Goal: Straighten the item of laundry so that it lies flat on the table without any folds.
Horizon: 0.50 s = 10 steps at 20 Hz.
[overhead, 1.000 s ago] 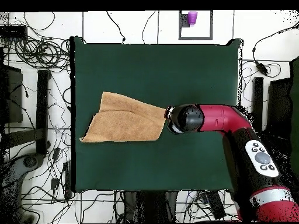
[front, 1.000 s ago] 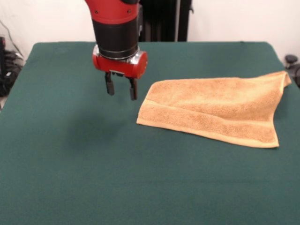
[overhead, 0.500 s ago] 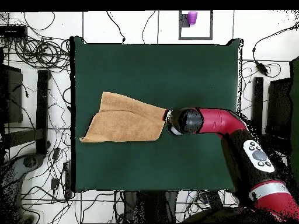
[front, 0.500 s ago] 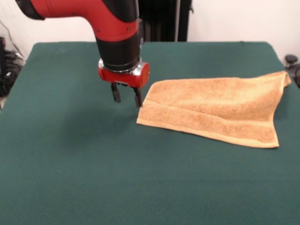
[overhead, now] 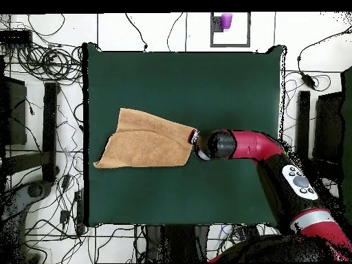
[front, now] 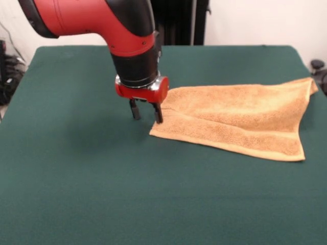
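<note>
The orange-tan towel (front: 237, 121) lies folded over on the dark green table (front: 102, 184), at the right in the front view; a fold ridge runs across it and one corner reaches the table's right edge. In the overhead view the towel (overhead: 148, 146) lies at the table's left. My gripper (front: 146, 113) is open, low over the table at the towel's left edge. One finger (front: 158, 114) stands at the towel's edge, the other (front: 135, 110) over bare felt. In the overhead view the gripper (overhead: 195, 141) sits at the towel's right corner.
The table (overhead: 227, 89) is far larger than the towel. Cables and stands (overhead: 41, 75) lie on the floor around it. A purple cup (overhead: 225, 20) stands beyond the table's top edge in the overhead view. A black stand (front: 176, 23) rises behind the table.
My gripper has come down and moved toward the towel, from above bare felt to the towel's left edge. It stays open. The towel has not moved.
</note>
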Motion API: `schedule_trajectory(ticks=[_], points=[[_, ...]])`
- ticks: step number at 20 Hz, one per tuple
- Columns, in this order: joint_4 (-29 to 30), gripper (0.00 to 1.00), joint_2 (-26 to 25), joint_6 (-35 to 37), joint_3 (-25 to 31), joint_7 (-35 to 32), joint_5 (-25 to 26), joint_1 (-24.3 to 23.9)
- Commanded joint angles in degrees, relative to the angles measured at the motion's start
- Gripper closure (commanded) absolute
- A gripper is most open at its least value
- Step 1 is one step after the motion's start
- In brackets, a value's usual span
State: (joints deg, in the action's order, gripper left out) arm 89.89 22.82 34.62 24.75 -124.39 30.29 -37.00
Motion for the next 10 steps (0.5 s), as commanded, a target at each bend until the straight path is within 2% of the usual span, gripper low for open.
schedule_trajectory(ticks=[1,10], points=[[4.99,0.00,-4.73,-6.18,6.79,5.13,1.10,2.34],[2.88,0.00,-4.28,-6.44,3.10,4.05,4.22,5.22]])
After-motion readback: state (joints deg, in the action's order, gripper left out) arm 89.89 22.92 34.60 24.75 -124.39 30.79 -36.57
